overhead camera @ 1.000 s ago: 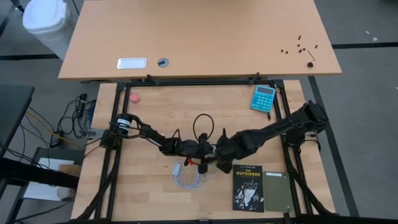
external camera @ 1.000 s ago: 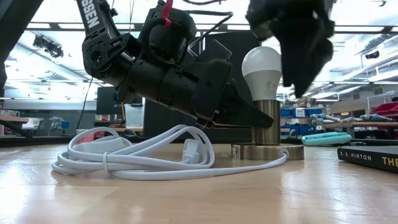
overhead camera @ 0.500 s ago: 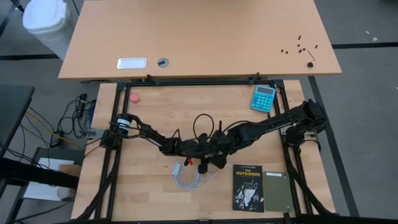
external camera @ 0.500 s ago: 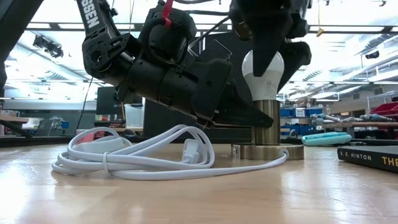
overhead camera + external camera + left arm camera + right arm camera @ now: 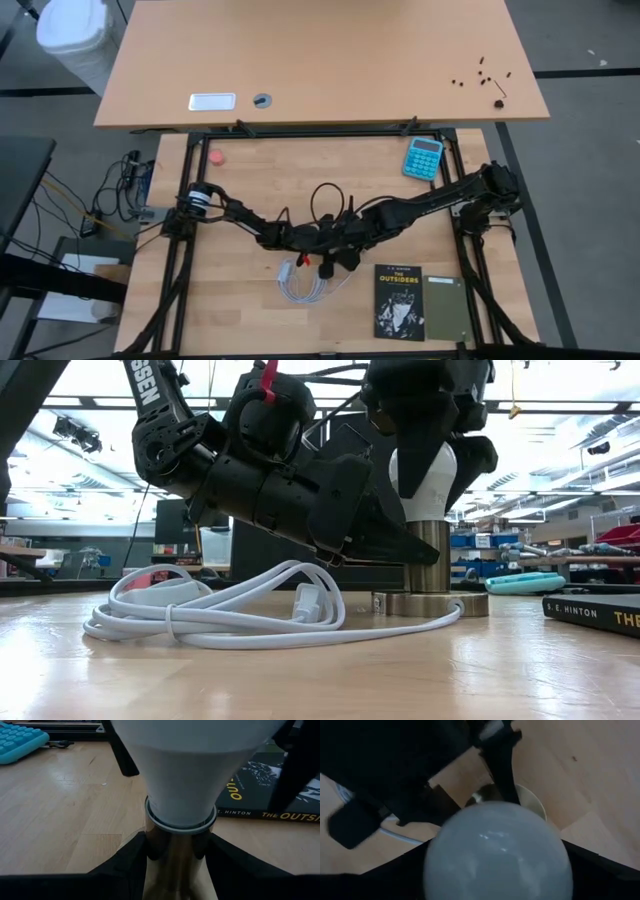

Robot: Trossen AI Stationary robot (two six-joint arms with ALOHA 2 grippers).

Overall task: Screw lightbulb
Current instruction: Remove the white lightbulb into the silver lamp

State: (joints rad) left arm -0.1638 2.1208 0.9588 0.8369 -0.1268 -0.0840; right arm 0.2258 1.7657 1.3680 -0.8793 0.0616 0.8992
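Where the low view begins, nearest the camera, a coiled white cable [image 5: 230,610] is laid on the wooden table [image 5: 320,675], one loop of it running round the front of the round silvery socket base [image 5: 430,603]. Just behind the cable, the left gripper [image 5: 405,548] is seen reaching in low from the side, its fingers [image 5: 125,865] closed tight on the brushed-metal socket stem [image 5: 175,857] — one dark finger pressed to each flank of it in the left wrist view. Upright in that stem the lightbulb [image 5: 423,470] is seated, its white neck [image 5: 182,780] met by the stem's rim. From above, the right gripper [image 5: 425,445] is lowered over the bulb, its fingers spread wide to either side of the glass dome [image 5: 495,852]; whether they touch the glass cannot be told. Beside the socket, farther along the table, a black paperback, "The Outsiders" [image 5: 400,300], is laid flat with a dark green booklet [image 5: 446,308] just beside it. Beyond, near the table's far edge, a blue calculator [image 5: 423,157] and a small pink object [image 5: 216,157] are seen, well apart.
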